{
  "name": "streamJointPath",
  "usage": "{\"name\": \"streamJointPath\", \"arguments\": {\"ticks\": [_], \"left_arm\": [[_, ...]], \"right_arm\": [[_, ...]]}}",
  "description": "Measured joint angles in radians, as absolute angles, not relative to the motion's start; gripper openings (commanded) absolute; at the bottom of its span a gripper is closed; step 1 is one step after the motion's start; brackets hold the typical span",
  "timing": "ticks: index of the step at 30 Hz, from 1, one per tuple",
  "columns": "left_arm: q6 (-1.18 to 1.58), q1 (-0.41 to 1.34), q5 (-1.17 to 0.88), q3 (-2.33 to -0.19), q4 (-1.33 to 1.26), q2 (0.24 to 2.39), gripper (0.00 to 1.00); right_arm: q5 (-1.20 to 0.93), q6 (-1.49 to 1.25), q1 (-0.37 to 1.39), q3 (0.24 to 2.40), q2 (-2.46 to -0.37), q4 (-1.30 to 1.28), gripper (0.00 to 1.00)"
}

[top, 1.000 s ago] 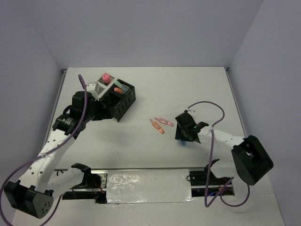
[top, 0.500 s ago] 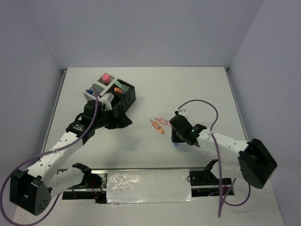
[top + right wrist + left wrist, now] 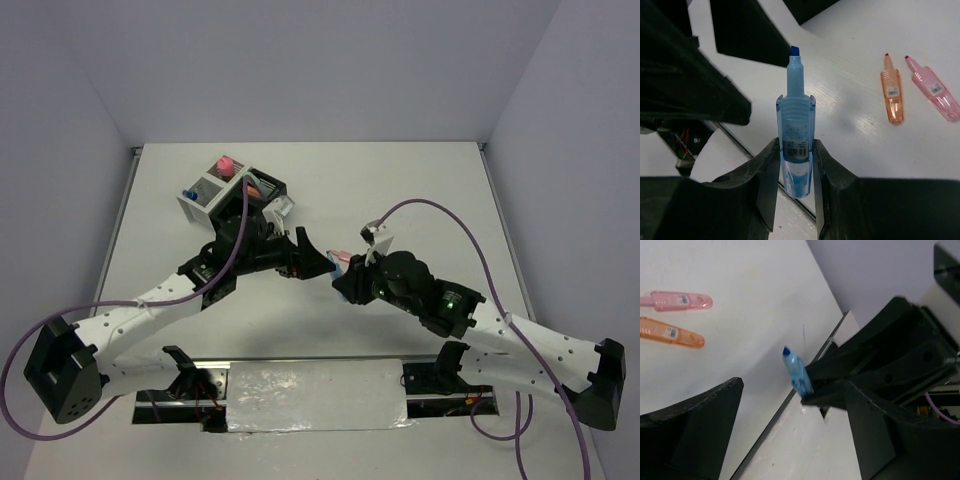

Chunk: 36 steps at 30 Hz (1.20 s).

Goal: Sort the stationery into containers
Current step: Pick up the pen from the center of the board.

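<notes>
Jaws on the right arm (image 3: 500,320) are clamped on a blue highlighter (image 3: 795,135), gripping the lower part of its clear blue barrel from both sides. Its uncapped blue tip points away from the wrist, and a barcode label faces the right wrist camera. The highlighter is held off the worktop (image 3: 420,190), near the middle and towards the near edge. In the top view part of it can be made out at the right jaws.

Jaws on the left arm (image 3: 170,295) stand wide apart with nothing between them touching either finger (image 3: 690,430). In the left wrist view the blue highlighter shows in the gap between the fingers, sticking out of the right jaws with its tip raised, apart from both fingers. The two arms meet head to head there.

An orange highlighter (image 3: 891,95) and a pink highlighter (image 3: 932,90) lie side by side on the worktop, close but not touching, just beyond the held one.

Four mesh bins (image 3: 225,190) sit clustered at the far left, well apart from the jaws: the white ones on the left, the black ones on the right, partly hidden by the left arm. A pink-capped bottle (image 3: 225,162) stands in the farthest bin.
</notes>
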<state>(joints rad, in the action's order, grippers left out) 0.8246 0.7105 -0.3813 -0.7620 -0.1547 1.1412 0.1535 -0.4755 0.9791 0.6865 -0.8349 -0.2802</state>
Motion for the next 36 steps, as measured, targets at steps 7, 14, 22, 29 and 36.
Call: {"name": "streamJointPath", "arguments": {"ticks": [7,14,22,29,36], "left_arm": [[0.847,0.715,-0.345,-0.800,-0.195,1.177,0.64],[0.845,0.716,-0.326,-0.802,-0.184,1.203,0.46],[0.861,0.716,-0.327,-0.802,-0.192,1.203,0.55],[0.875,0.717,-0.339,-0.802,-0.218,1.203,0.15],[0.877,0.717,-0.342,-0.802,-0.229,1.210,0.00]], "right_arm": [[0.172,-0.453,1.059,0.709,-0.835,-0.282,0.11],[0.205,-0.450,1.084,0.717,-0.871,-0.285,0.11],[0.248,-0.451,1.084,0.742,-0.880,-0.292,0.11],[0.256,-0.451,1.084,0.763,-0.912,-0.297,0.12],[0.269,-0.456,1.084,0.778,-0.942,-0.302,0.12]]}}
